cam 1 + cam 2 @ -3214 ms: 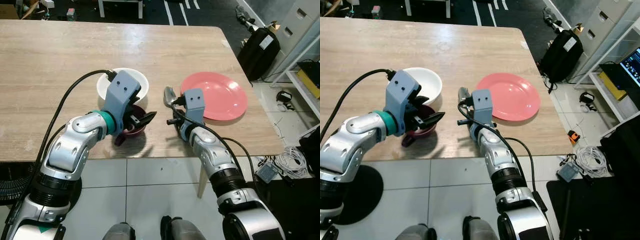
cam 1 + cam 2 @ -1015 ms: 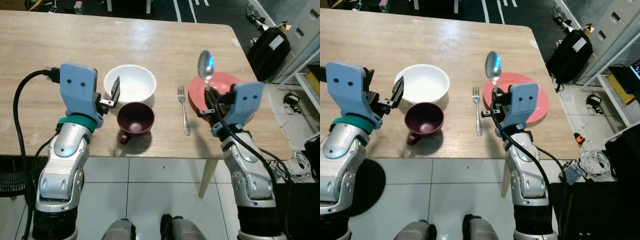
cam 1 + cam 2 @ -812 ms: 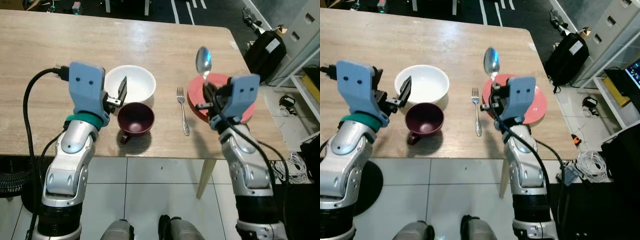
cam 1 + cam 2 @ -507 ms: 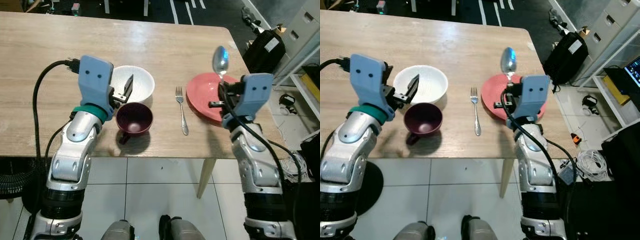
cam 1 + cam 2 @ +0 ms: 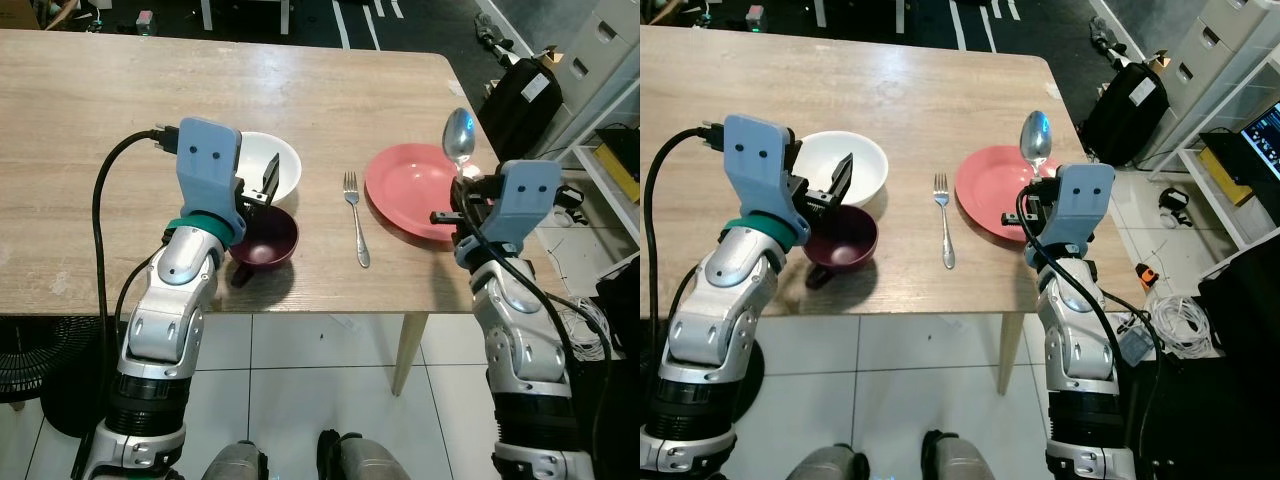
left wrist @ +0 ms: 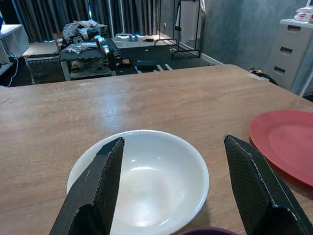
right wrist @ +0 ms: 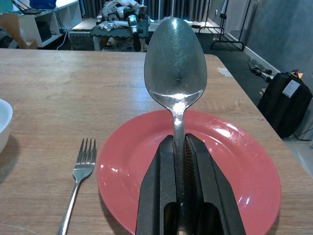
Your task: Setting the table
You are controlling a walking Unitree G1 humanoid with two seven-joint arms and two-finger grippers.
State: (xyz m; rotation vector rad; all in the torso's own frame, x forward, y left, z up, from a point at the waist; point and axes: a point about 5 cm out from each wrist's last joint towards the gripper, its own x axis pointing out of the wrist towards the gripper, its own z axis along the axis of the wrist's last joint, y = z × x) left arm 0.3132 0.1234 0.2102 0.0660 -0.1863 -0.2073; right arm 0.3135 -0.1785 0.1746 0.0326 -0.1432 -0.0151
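A red plate (image 5: 415, 190) lies on the wooden table (image 5: 120, 110), with a fork (image 5: 355, 218) to its left. My right gripper (image 7: 179, 143) is shut on the handle of a silver spoon (image 5: 459, 135). It holds the spoon upright, bowl up, over the plate's near right rim. A white bowl (image 5: 280, 160) sits left of the fork, and a maroon mug (image 5: 268, 240) stands just in front of it. My left gripper (image 6: 173, 141) hangs open above the mug, facing the bowl, and holds nothing.
The table's front edge (image 5: 300, 308) runs just before the mug and plate. A black bag (image 5: 520, 90), cables (image 5: 585, 330) and white drawers (image 5: 600, 50) stand on the floor to the right. Bare tabletop stretches left and behind the dishes.
My right gripper lifted the spoon off the table and carried it right, from beside the fork to the plate's right rim. My left gripper let go of the mug and opened.
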